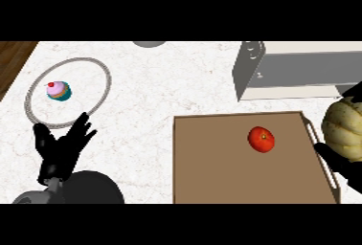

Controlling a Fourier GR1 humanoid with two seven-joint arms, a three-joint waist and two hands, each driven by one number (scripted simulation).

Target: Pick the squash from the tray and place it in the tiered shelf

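A pale yellow ribbed squash (pixel 345 128) is at the right edge, above the tray's right rim, with my right hand (pixel 344 165) curled round it from below and behind. The brown tray (pixel 226 177) fills the lower middle and holds a red tomato (pixel 262 139). The grey tiered shelf (pixel 297 72) stands at the upper right, just behind the tray. My left hand (pixel 62 146) rests open at the lower left, fingers up.
A round white plate (pixel 99 103) with a pink-frosted cupcake (pixel 59 91) lies at the upper left. A grey object (pixel 149 43) shows at the top edge. Wooden floor shows past the counter's edge (pixel 13 57) at the far left.
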